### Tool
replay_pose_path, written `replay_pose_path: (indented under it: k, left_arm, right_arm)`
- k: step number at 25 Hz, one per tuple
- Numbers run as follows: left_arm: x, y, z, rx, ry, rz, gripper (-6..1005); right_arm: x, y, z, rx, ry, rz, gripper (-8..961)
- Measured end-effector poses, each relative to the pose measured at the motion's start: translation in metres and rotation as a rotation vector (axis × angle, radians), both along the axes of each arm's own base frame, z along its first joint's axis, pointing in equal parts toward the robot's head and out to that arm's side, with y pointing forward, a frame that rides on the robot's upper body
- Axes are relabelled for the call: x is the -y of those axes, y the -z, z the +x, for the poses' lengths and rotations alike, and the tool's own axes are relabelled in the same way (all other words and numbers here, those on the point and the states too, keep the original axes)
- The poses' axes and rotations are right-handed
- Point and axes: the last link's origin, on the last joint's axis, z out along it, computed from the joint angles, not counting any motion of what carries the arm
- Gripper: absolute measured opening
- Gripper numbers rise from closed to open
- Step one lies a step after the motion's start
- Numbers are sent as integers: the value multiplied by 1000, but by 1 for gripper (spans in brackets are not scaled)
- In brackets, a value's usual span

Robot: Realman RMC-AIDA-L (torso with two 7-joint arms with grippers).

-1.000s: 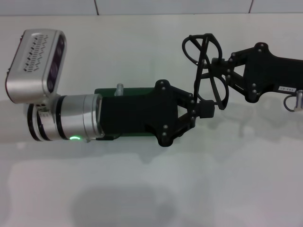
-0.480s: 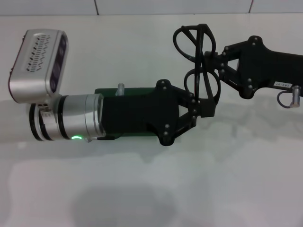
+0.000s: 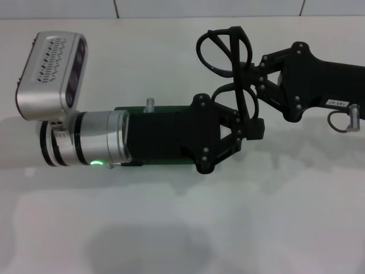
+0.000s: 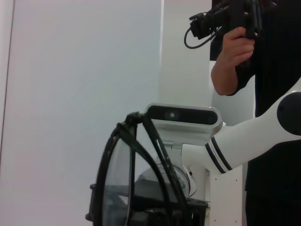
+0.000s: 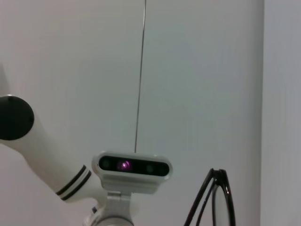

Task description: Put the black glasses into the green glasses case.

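I have the black glasses (image 3: 234, 85) pinched in the right gripper (image 3: 251, 94) — held aloft, long axis running roughly twelve to six, lenses stacked one above the other. The left gripper (image 3: 242, 130) sits just at their six o'clock end; I cannot tell whether it grips them. The green glasses case (image 3: 137, 110) lies under my left arm (mostly hidden), at nine o'clock from the glasses — so the left arm is nearer it.

white table (image 3: 182, 228), person (image 4: 273, 56) w/ camera (image 4: 207, 21)
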Motion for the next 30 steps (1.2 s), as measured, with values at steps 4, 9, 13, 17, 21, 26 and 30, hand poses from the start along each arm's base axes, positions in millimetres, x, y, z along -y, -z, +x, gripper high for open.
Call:
replay_pose_path:
  k: [4,9,13,17,21,26,30]
  left_arm:
    - [0,0,0,-1,0,1,31]
    - [-1,1,0,0,-5,2,32]
    - [-1,2,2,10,-13,1,33]
    - [-1,1,2,10,-11,1,33]
    - [1,0,-4,3,-26,3,34]
    - [8,-3,-26,-21,-92,22,35]
    - [10,-5,-39,-45,-137,46,36]
  right_arm:
    - [2,0,-4,-18,-15,-16,59]
    - [5,-1,-6,-35,-33,-27,65]
    - [4,0,-7,-36,-31,-24,69]
    - [2,1,-5,-27,-20,-11,73]
    - [-3,2,-2,-4,6,17,77]
    - [-9,9,2,59,20,49,83]
    - [-13,10,3,79,32,66,87]
